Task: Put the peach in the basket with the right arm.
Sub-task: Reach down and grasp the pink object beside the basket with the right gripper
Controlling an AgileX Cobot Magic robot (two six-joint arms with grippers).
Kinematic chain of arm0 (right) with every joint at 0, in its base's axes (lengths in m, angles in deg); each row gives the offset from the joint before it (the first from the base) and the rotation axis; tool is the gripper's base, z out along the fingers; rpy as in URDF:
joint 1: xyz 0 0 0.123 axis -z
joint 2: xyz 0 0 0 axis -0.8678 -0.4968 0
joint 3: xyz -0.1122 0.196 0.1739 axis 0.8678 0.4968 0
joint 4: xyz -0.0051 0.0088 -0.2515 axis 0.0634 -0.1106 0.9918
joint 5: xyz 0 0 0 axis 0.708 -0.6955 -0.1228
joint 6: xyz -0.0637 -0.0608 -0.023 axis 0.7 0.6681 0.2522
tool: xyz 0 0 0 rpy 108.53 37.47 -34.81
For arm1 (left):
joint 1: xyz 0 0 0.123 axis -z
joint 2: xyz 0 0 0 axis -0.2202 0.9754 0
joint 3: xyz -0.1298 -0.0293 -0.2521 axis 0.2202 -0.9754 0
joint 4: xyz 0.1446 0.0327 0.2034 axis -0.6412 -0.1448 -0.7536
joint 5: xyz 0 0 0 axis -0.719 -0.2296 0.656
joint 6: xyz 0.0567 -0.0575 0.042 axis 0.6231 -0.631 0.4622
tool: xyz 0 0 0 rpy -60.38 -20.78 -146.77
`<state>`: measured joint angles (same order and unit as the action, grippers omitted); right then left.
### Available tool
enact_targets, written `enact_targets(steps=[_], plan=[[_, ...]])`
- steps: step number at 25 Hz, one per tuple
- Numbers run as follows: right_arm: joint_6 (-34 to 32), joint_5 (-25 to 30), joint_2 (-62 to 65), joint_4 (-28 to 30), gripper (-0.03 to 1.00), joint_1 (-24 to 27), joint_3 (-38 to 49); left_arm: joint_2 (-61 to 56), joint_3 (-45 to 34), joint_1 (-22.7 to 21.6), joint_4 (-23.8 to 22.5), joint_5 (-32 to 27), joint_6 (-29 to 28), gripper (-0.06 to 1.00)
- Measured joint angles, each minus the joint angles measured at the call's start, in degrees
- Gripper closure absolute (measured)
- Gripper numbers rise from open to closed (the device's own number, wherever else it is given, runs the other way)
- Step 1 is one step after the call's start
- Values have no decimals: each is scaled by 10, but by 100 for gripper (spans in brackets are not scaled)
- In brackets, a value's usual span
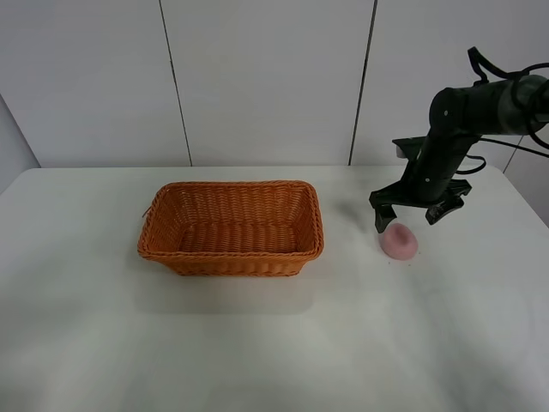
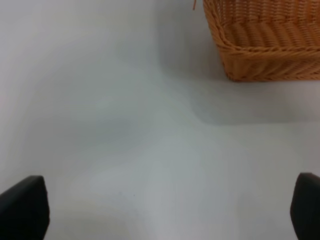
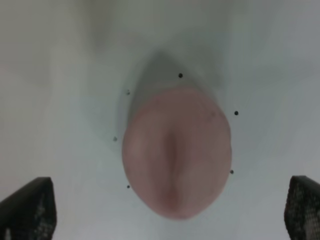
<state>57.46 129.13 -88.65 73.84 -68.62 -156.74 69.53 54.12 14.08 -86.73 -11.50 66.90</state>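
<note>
The pale pink peach (image 1: 400, 242) lies on the white table to the right of the orange-brown wicker basket (image 1: 232, 226). My right gripper (image 1: 412, 218) hovers just above and behind the peach, open, its black fingers spread to either side. In the right wrist view the peach (image 3: 177, 152) fills the middle, crease facing the camera, with a fingertip (image 3: 27, 207) showing at each lower corner. The left gripper (image 2: 165, 210) is open over bare table, with a corner of the basket (image 2: 265, 40) beyond it. The basket is empty.
The white table (image 1: 257, 343) spreads around both objects, backed by a white panelled wall (image 1: 257, 77). The right arm (image 1: 480, 107) reaches in from the right edge. Small dark specks (image 3: 180, 75) dot the table around the peach.
</note>
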Motion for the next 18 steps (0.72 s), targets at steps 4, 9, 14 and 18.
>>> enact_targets(steps=[4,9,14,18], plan=[[-3,-33,-29,0,27,0,0,0,0,0,0,0,0,-5],[-5,-47,-55,-1,27,0,0,0,0,0,0,0,0,-5],[-5,-43,-71,-4,27,0,0,0,0,0,0,0,0,-5],[-5,-38,-72,-4,36,0,-1,0,0,0,0,0,0,-5]])
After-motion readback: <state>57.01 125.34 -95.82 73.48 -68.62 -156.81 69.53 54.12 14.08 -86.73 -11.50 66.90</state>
